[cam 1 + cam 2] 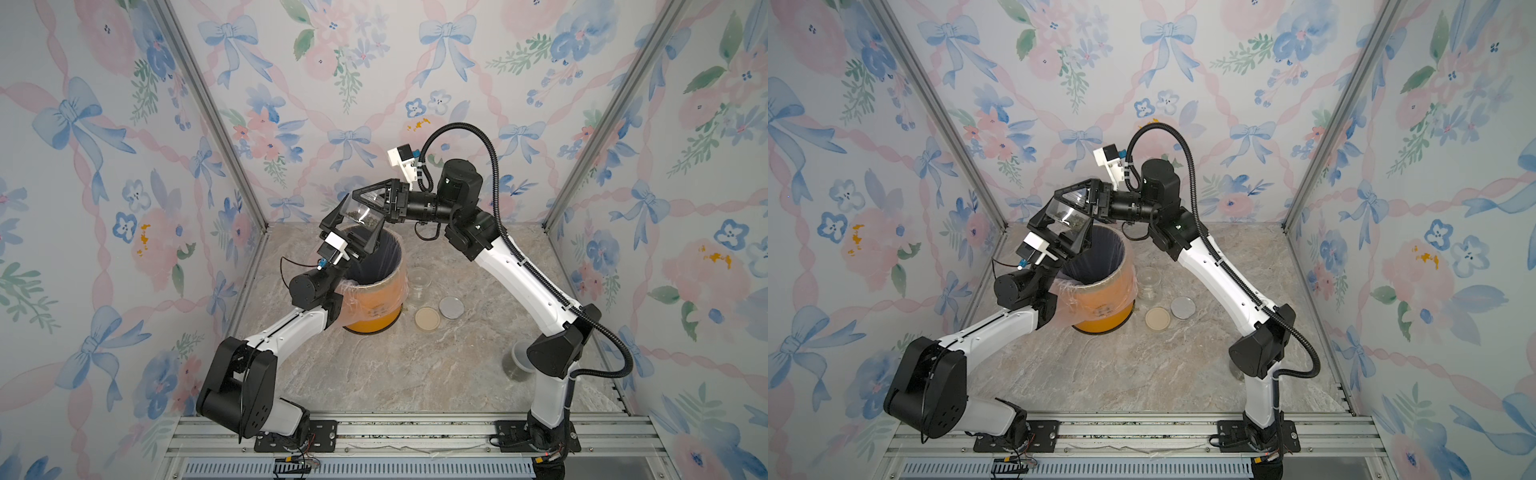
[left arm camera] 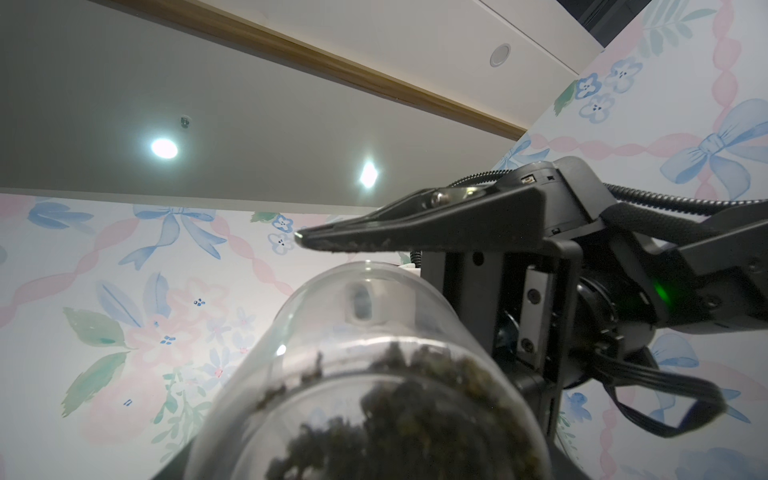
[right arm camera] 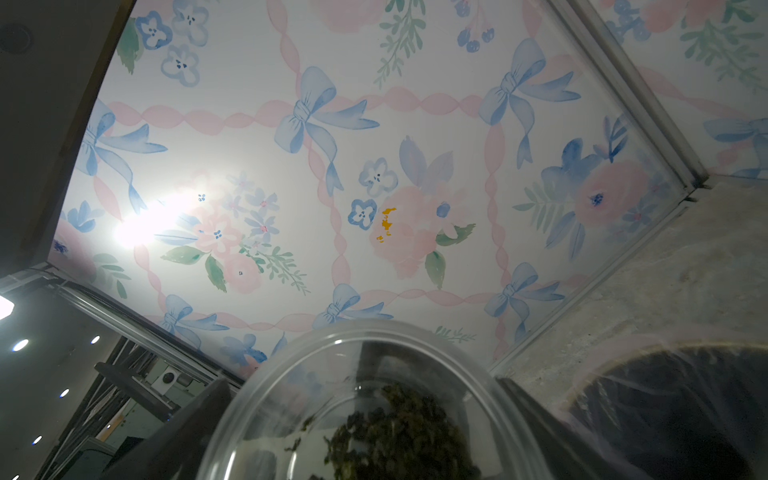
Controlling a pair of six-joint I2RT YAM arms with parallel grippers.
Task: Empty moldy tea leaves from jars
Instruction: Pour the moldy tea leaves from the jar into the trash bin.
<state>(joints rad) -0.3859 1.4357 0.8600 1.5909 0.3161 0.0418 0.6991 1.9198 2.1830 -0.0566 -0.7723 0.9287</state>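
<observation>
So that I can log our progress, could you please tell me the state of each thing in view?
Held jar: tilted over the bin, leaves inside.
Left gripper: jaws shut on held jar.
Right gripper: jaws open.
Jar beside bin: upright, lidless, empty.
Third jar: lidded, partly hidden.
Beige lid: off, flat on table.
Silver lid: off, flat on table.
Bin: open, lined.

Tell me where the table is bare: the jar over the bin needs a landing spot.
Biggest bare patch: table front middle, between orange bin and front rail. Also the strip between right forearm and right wall. Crowded: beside the bin, with empty jar, beige lid, silver lid; a lidded jar under the right elbow.
</observation>
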